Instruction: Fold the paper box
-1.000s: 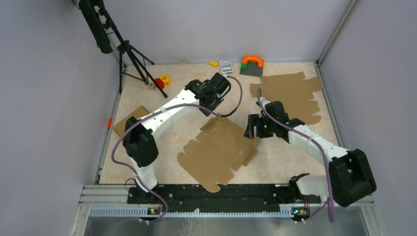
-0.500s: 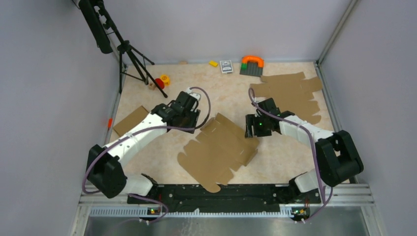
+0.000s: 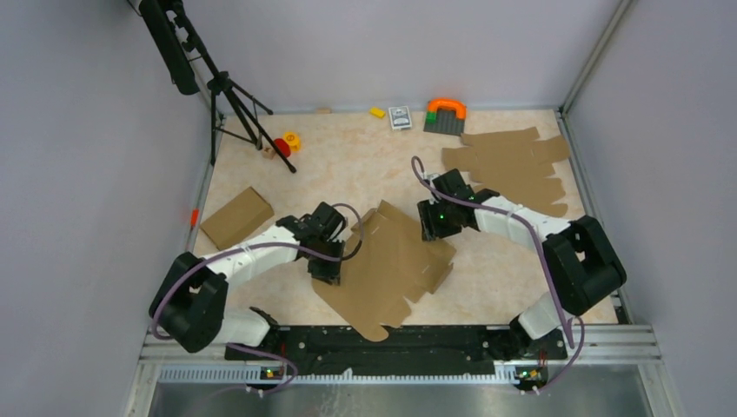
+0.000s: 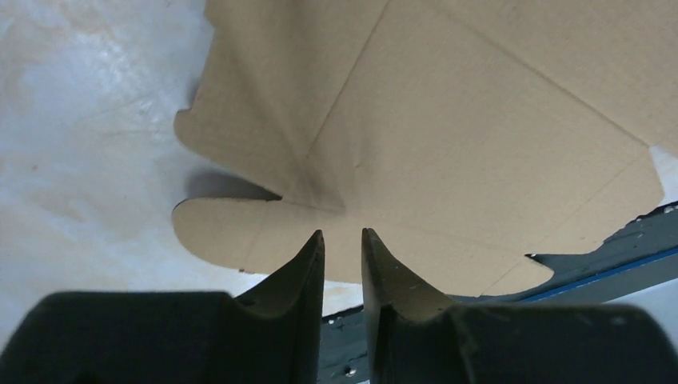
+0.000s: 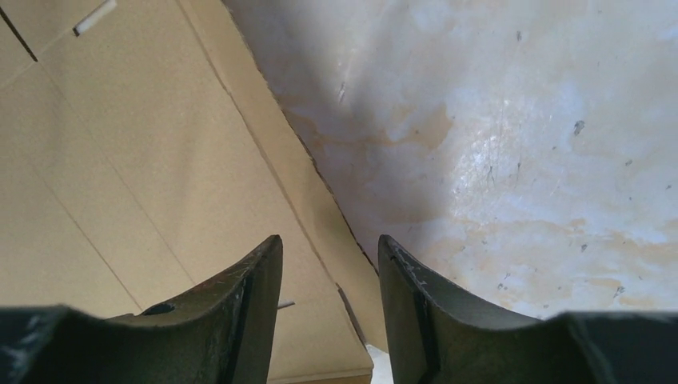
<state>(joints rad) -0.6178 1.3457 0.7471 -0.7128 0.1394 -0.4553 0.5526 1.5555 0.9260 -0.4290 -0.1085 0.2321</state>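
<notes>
Nothing legible for me here; the card box (image 3: 400,116) beside the orange arch (image 3: 446,107) is too small to read.

Plain grey walls (image 3: 391,52) close in a table (image 3: 365,165) with a beige marbled top, evenly lit. A black tripod (image 3: 223,84) stands at upper left. A metal rail (image 3: 391,372) runs along the bottom edge.

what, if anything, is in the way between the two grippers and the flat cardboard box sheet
Nothing visible. The left gripper hangs directly over the paper box's left flaps, and the right gripper is over its far right edge. The pile of spare sheets lies apart at the far right.
</notes>
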